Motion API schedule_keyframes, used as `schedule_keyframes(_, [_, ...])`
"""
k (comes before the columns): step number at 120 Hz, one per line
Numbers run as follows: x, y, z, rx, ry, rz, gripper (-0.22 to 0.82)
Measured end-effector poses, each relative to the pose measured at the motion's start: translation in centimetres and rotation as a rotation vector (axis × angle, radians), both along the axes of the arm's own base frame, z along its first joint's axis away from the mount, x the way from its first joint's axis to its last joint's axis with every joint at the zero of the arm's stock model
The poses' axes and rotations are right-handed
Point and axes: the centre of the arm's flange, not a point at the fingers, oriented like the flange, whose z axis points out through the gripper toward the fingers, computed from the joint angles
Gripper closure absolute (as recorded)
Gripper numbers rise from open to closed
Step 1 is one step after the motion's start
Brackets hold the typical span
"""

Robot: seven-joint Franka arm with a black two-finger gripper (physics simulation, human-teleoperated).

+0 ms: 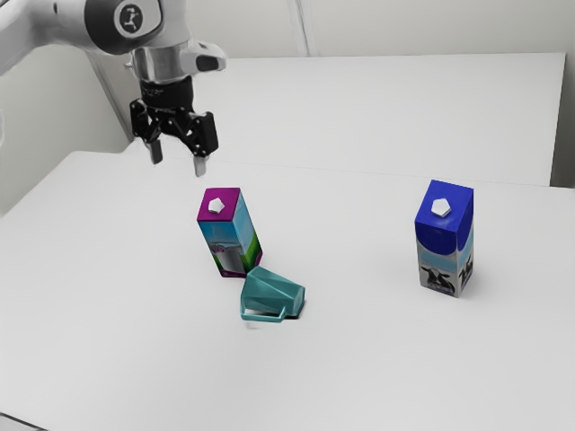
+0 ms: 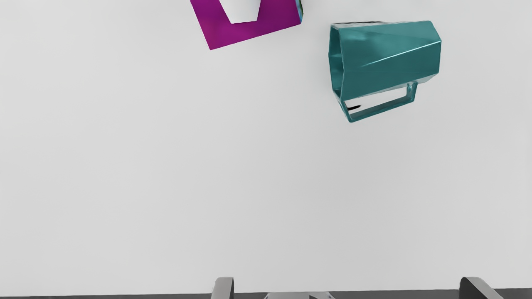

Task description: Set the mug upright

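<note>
The mug (image 1: 273,294) lay sideways, likely rigid and slick, best pinched across its body by the wide-open gripper (image 1: 178,165).

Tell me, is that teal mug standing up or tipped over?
Tipped over: the teal mug lies on its side on the table, its mouth facing sideways.

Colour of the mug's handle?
Teal, like the mug's body; clearest in the wrist view.

Purple-topped carton (image 1: 235,241) obstructing one side of teal mug (image 1: 274,294), open table (image 1: 359,260) towards blue carton (image 1: 445,239)
</note>
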Motion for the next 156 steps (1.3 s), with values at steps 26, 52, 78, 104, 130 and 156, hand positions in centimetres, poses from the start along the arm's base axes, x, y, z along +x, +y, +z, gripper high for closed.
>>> schedule_keyframes(26, [-0.2,4.4,-2.3,-0.029,-0.078,0.103,0.01])
schedule_keyframes(52, [-7.2,1.7,-12.9,-0.336,-0.052,0.102,0.01])
schedule_keyframes(78, [-8.6,2.3,-17.8,-0.590,-0.126,0.166,0.02])
schedule_keyframes(104, [-5.4,3.6,-24.8,-0.689,-0.213,0.229,0.02])
schedule_keyframes(130, [-6.7,4.6,-29.5,-0.750,-0.284,0.261,0.02])
schedule_keyframes(156, [-6.4,5.3,-30.9,-0.775,-0.370,0.237,0.02])
